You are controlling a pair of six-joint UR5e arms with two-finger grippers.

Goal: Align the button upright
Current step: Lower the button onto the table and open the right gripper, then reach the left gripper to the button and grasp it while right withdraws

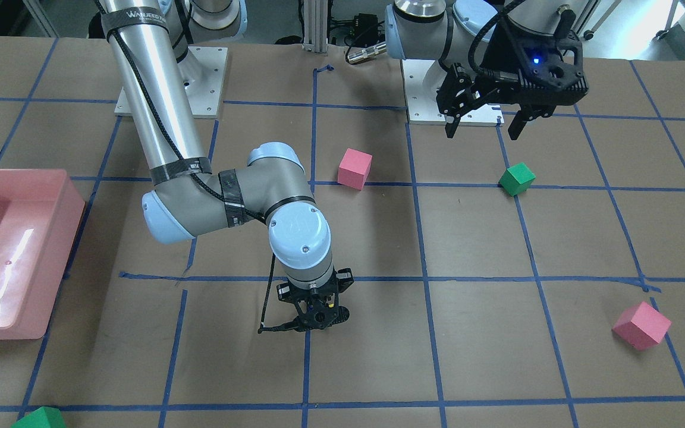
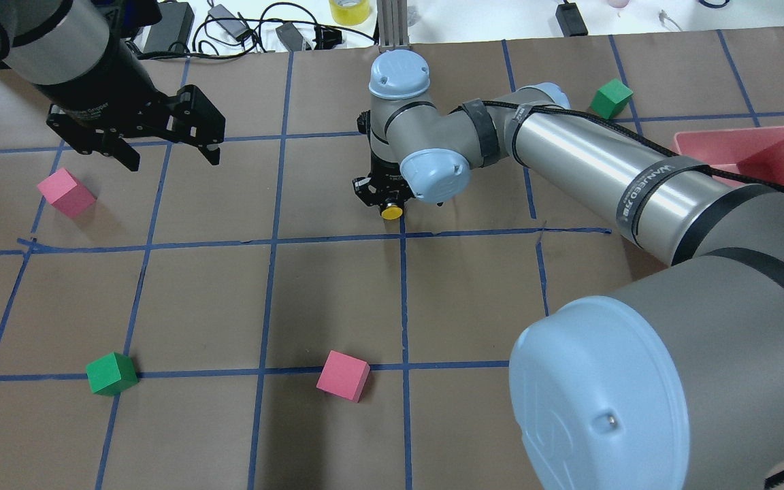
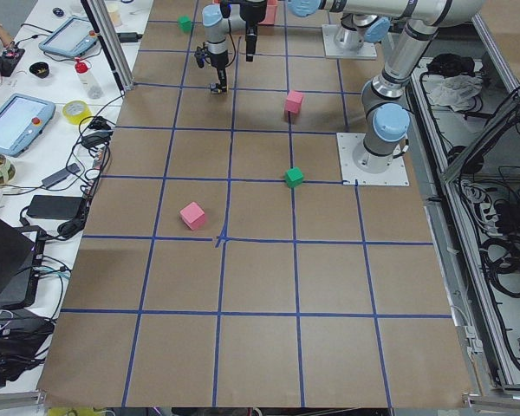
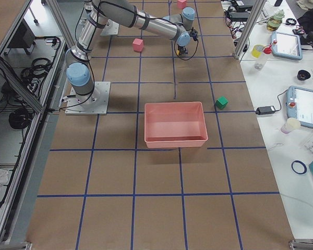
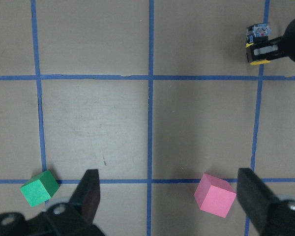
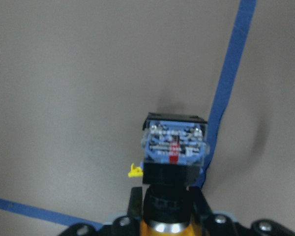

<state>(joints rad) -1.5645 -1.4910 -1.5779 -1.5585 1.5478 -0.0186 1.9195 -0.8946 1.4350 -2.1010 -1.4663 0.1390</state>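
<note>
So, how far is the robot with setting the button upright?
Done: the right end effector is at the button, fingers on both sides of its black neck. In hand: the grasp, with the yellow cap facing sideways in the overhead view, so not upright. Remaining: turn it cap-up, set it down, release. The left end effector hangs open and empty.
</note>
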